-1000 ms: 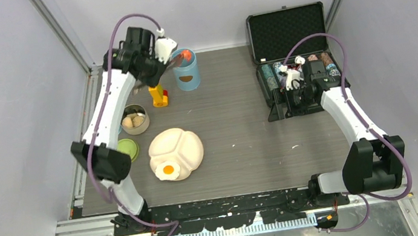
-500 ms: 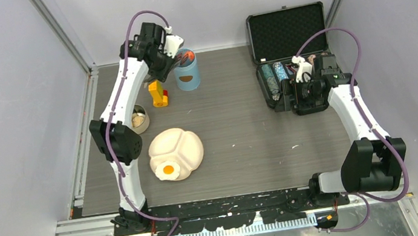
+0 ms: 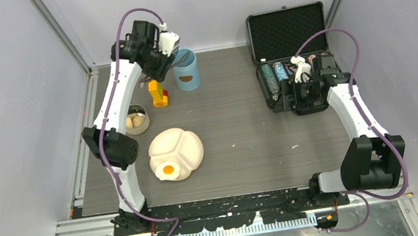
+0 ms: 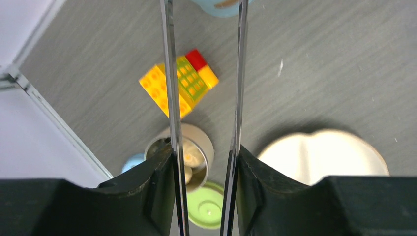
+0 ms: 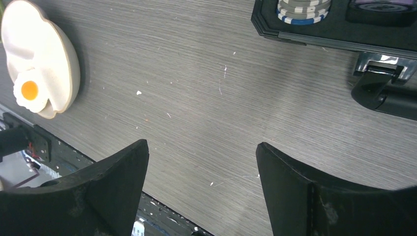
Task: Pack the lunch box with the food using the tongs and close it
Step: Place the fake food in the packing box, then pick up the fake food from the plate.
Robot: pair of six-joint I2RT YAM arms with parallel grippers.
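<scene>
The left gripper [image 4: 204,196] clasps long thin silver metal tongs [image 4: 169,73], their arms parted, pointing at the light-blue cylindrical canister [image 3: 187,72] at the back. The right gripper [image 5: 201,182] gapes wide, empty, beside the black foam-lined case [image 3: 288,31].

The tongs [image 4: 169,73] are thin polished metal, mirror-bright; the small bowl [image 4: 206,145] is shiny steel; the toy brick [image 4: 155,88] is glossy plastic; the table [image 5: 196,98] is matt grey woodgrain; the case [image 3: 287,31] lining is matt black foam

grey table [image 3: 244,128] — plate [image 3: 181,146], canister [image 3: 187,75], steel bowl [image 3: 145,125], toy blocks [image 3: 158,94], case [image 3: 287,31]
</scene>
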